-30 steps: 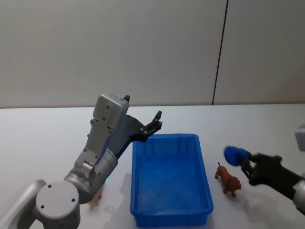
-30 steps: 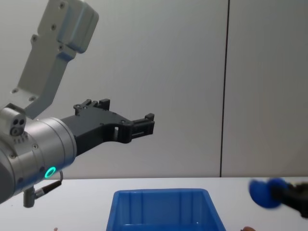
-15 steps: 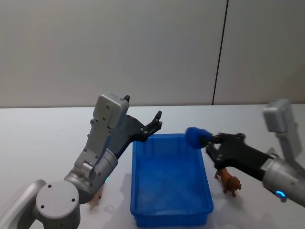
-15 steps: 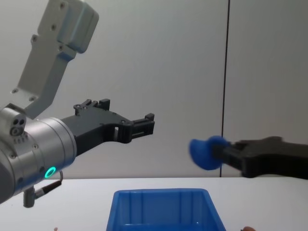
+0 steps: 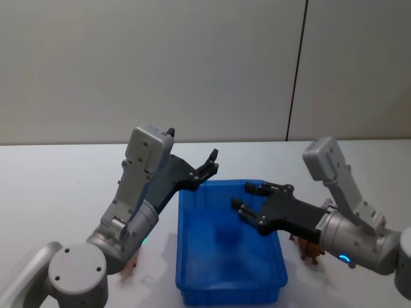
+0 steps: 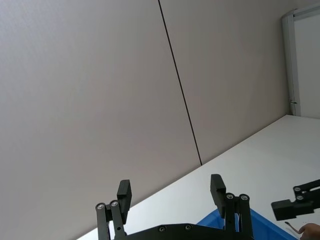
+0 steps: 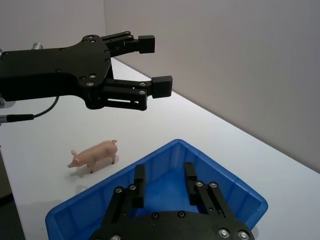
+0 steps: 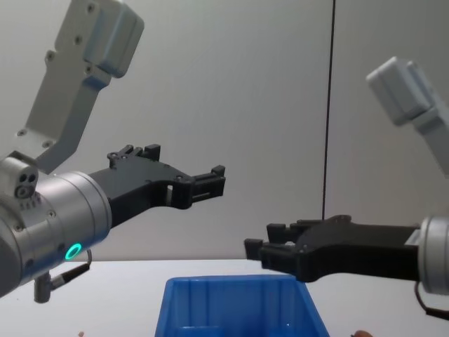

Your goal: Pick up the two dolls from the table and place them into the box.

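The right gripper [image 5: 243, 196] hangs over the middle of the box [image 5: 231, 285] with its two fingers partly open and nothing between them. In the chest view it [image 8: 263, 239] sits just above the box's far rim [image 8: 231, 282], level and pointing across toward the robot's left. The left gripper [image 5: 210, 162] is raised higher, above the box's far left corner; its fingers are parted too and it holds nothing. From the right wrist view, the left gripper [image 7: 155, 65] shows as a black pair of square-tipped fingers above the table.

The pig doll [image 7: 95, 154] is a pale pinkish-peach figure standing on four legs on the table, outside the box and near its left wall [image 7: 75, 207]. In the head view only a bit of it [image 5: 128, 267] shows beside the left arm's base. The lion doll [image 5: 313, 251] is brown and stands on the table just beside the box's right wall, mostly hidden behind the right arm.

The box is bright blue, rectangular, with upright walls and a thick rim. It rests on the plain white table [image 5: 51, 186], which runs wide to both sides. Behind stands a pale grey wall [image 5: 160, 64] with a thin dark vertical seam [image 5: 295, 70].
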### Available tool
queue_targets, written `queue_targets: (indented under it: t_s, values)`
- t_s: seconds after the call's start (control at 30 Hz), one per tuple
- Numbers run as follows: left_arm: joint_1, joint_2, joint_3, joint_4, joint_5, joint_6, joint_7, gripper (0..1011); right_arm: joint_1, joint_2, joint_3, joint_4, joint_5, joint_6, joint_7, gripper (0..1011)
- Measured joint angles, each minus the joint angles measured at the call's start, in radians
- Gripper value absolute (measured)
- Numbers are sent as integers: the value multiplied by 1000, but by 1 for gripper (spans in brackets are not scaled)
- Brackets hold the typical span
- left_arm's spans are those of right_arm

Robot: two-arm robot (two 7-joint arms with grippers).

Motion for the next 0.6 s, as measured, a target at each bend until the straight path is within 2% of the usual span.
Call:
queue_targets:
  t_s: [0.07,0.17,0.23,0.27,0.33,0.37,0.5,0.6]
  values:
    - [0,0,0,0,0,0,0,1001,7,-5,-4,10,-8,0,0,489]
    - [0,0,0,0,0,0,0,1001,12,-7,-5,16,-12,-1,-1,548]
    - [0,0,0,0,0,0,0,1001,15,-6,-4,20,-13,-2,-12,645]
    - [0,0,0,0,0,0,0,1001,15,-6,-4,20,-13,-2,-12,645]
    - [0,0,0,0,0,0,0,1001,16,1,4,21,-7,-3,-24,746]
    - [0,0,0,0,0,0,0,1001,16,1,4,21,-7,-3,-24,746]
    - [0,0,0,0,0,0,0,1001,7,21,21,16,11,-6,-44,890]
    - [0,0,0,0,0,0,0,1001,-5,39,35,7,27,-7,-58,940]
